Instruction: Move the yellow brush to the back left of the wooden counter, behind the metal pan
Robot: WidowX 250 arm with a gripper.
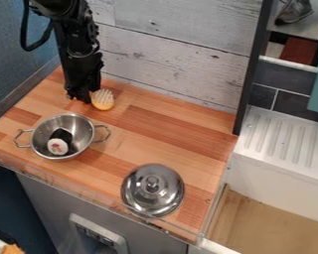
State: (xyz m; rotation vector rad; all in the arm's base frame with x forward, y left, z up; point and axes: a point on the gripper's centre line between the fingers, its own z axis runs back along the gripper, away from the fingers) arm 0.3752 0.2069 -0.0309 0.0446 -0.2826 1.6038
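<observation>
The black gripper [81,97] hangs low over the upper left part of the wooden counter, near the wall. Close against its right side is a small yellow-orange brush [103,100] with pale bristles facing up; I cannot tell whether the two touch. Below and to the left stands a metal bowl [85,131] with two looped handles, and inside it lies a black, white and pink sushi-like toy [58,142]. A round metal lid [152,189] with a knob on top rests near the counter's front edge, right of centre.
A pale plank wall [175,59] backs the wooden counter [168,121], and a dark upright post [253,69] stands at the counter's back right corner. Further right are a white ribbed drainboard [281,136] and a sink basin with a wooden bottom [268,228]. A transparent rim follows the front edge.
</observation>
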